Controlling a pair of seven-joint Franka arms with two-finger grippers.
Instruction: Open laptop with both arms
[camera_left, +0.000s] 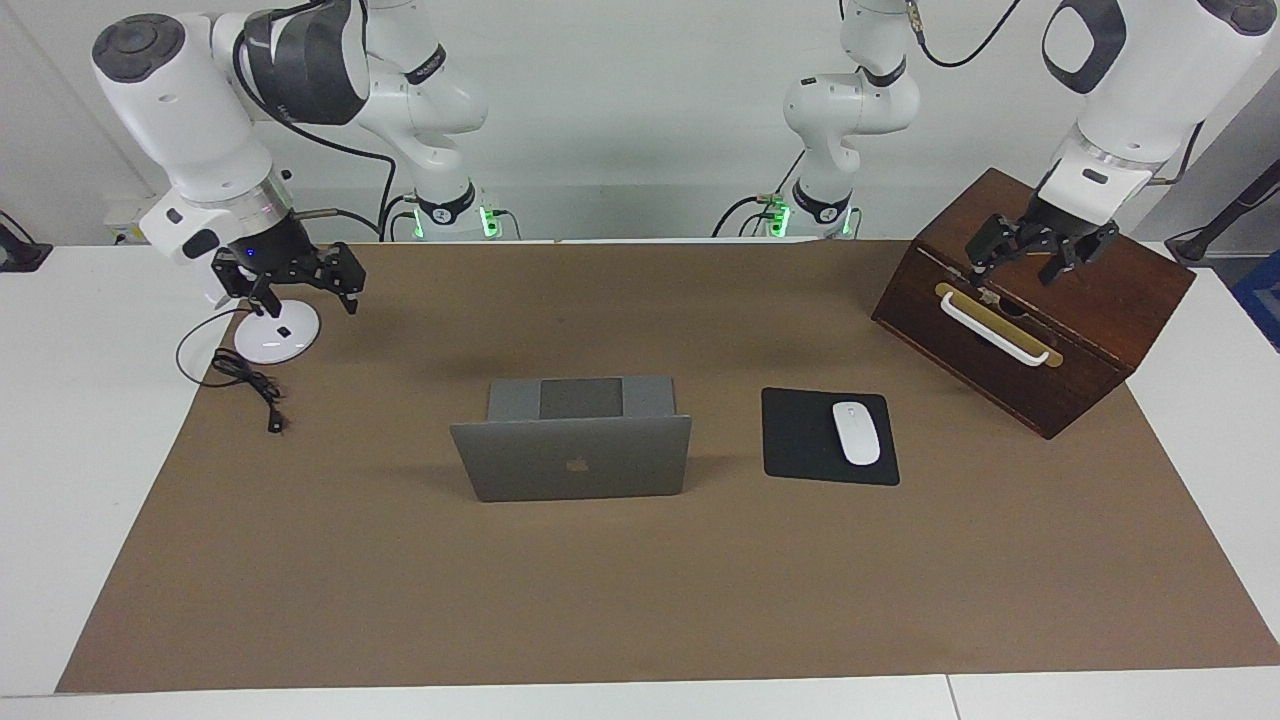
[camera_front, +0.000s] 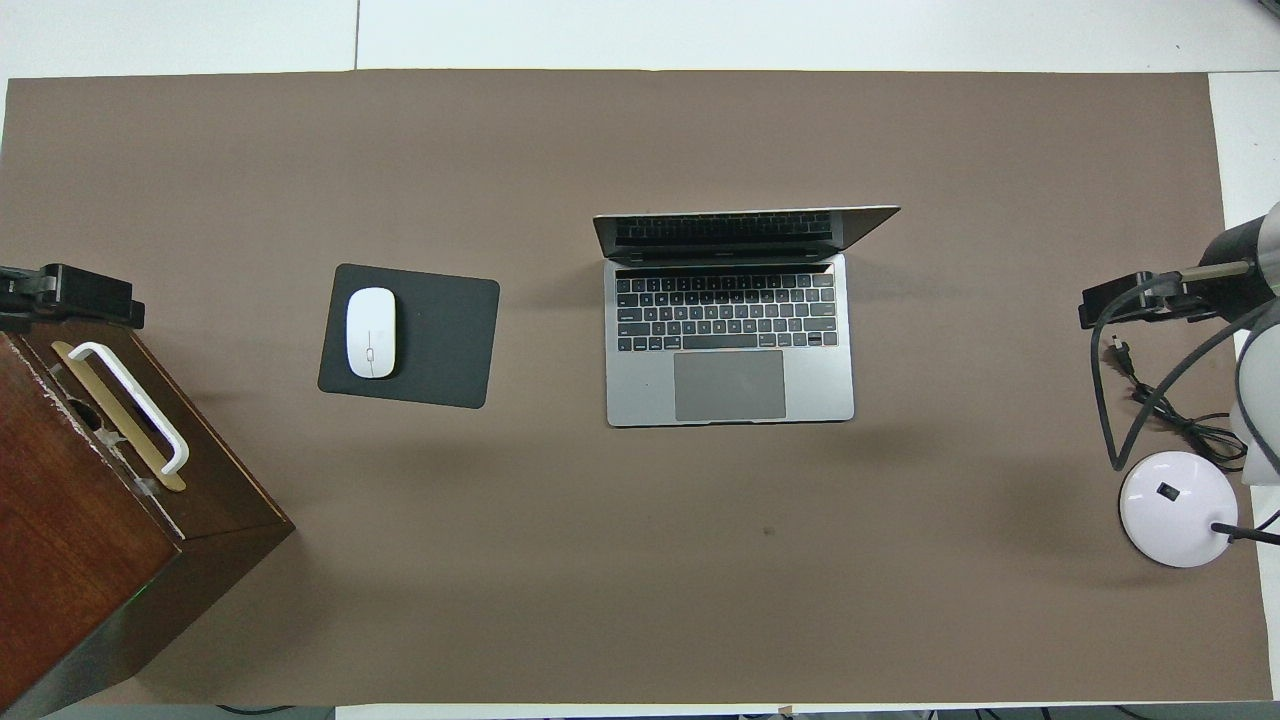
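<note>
A: Laptop (camera_left: 572, 458) mid-table, beside mouse pad (camera_left: 828, 437), toward right arm's end from it. Lid already upright, deck flat.

B: Handling?

A: Judged thin, stiff, smooth metal; slippery under fingertips. Screen side fragile, hinge resists. Best pressed down at deck's front corner near trackpad, lid taken at bare top edge, never on glass.

B: Hands?

A: Left hand (camera_left: 1040, 255) over wooden box (camera_left: 1095, 300), well apart from laptop, jaws spread, holding nothing. Right hand (camera_left: 300, 285) over table near cable plug, also well apart from laptop, spread and empty.
</note>
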